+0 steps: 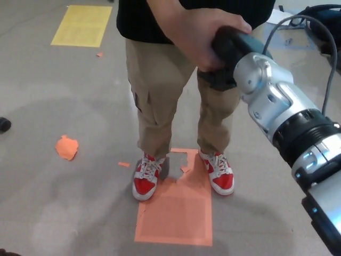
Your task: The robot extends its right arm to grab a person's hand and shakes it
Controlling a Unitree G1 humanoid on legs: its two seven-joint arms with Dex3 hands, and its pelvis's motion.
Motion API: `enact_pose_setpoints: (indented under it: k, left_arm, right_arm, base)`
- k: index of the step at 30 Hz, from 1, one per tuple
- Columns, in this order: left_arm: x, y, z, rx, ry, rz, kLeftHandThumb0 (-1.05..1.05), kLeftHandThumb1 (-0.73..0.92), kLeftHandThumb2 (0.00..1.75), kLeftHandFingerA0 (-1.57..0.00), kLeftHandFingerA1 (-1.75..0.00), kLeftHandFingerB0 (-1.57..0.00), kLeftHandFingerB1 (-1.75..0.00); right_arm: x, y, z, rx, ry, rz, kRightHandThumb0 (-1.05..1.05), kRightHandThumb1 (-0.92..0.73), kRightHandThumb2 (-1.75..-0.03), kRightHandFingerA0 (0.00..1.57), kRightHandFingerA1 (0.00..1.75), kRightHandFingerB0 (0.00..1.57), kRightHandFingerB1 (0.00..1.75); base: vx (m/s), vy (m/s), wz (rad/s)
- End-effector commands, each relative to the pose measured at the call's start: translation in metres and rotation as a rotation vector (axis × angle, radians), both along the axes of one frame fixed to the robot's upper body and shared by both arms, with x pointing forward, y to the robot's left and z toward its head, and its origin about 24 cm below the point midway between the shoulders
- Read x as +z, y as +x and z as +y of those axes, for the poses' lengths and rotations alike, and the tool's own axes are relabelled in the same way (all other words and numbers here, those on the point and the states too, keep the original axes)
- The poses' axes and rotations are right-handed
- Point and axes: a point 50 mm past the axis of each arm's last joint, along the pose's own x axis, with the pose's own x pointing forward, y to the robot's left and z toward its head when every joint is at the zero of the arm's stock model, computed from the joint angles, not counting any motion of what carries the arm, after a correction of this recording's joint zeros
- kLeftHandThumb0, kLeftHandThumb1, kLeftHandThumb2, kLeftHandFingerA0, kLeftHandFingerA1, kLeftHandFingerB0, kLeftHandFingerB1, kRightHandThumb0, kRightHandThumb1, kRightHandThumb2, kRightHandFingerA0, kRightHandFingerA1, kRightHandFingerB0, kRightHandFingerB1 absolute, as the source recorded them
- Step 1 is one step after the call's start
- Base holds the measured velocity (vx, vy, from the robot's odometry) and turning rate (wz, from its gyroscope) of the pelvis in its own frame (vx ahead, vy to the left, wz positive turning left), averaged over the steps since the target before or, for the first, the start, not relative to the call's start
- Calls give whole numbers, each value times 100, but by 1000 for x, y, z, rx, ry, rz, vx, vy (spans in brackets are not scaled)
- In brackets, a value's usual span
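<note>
Fingers (221, 80) of the right hand (229, 56) hidden in the clasp, wrapped in the person's hand (200, 37); closed or apart, cannot tell. Clasp up far, right of centre, above khaki trousers (160, 90). Red-and-white shoes (146, 178) planted on an orange floor patch (176, 213) below.

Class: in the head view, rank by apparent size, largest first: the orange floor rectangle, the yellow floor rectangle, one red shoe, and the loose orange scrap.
1. Orange rectangle
2. Yellow rectangle, though it lies farther away, so this is unsure
3. Red shoe
4. Orange scrap
</note>
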Motion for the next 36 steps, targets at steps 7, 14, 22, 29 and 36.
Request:
enact_pose_setpoints:
  k: [7, 14, 22, 29, 36]
  left_arm:
    - [3, -4, 7, 20, -10, -22, -49, 84, 65, -39, -40, -28, -34]
    - [-2, -14, 7, 38, -27, -12, -47, 64, 97, -34, -54, -17, -46]
    - [-1, -12, 7, 12, 7, 15, -45, 83, 64, -37, -38, -27, -34]
    - [0, -10, 7, 24, -19, 1, -47, 83, 64, -33, -38, -25, -33]
    - [2, -9, 8, 24, -19, -12, -46, 83, 64, -36, -38, -28, -34]
  right_arm:
    - [112, -61, 16, 173, 214, -463, -19, -77, -63, 109, 80, 58, 43]
    - [98, -67, 10, 169, 204, -447, -11, -73, -61, 104, 72, 59, 45]
    - [28, -33, 2, 62, 98, -175, -14, -65, -59, 110, 67, 57, 45]
    - [-47, -19, -9, 3, -11, 87, -22, -64, -59, 99, 64, 55, 45]
    - [-74, -22, -12, 4, -26, 170, -20, -57, -57, 91, 63, 54, 46]
  base:
    - [0, 0, 0]
    - [0, 0, 0]
    - [0, 0, 0]
    - [0, 0, 0]
    - [0, 0, 0]
